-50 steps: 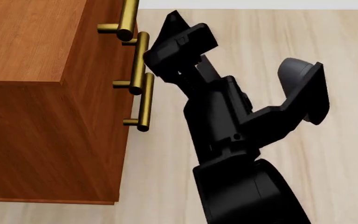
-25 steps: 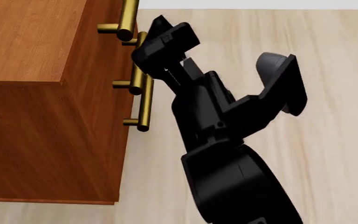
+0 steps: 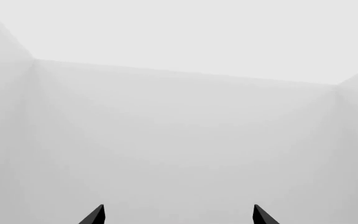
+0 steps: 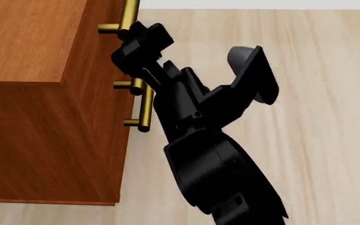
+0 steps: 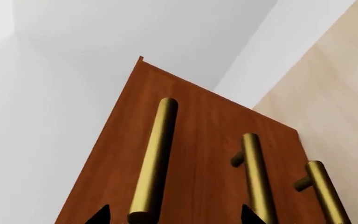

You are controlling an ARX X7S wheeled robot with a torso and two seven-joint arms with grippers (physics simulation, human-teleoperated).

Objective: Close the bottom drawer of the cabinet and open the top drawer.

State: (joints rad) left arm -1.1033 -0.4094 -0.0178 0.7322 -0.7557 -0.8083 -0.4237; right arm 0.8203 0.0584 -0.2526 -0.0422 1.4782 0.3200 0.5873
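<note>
Cabinet: no readable markings. Right gripper spread about top drawer handle; left gripper spread, empty.

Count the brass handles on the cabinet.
3. On the cabinet front: the top drawer's handle lies between the right gripper fingers, the middle handle next, the bottom handle farthest.

Black blocky right arm, grey-capped wrist camera.

pale wood floor, white walls
</note>
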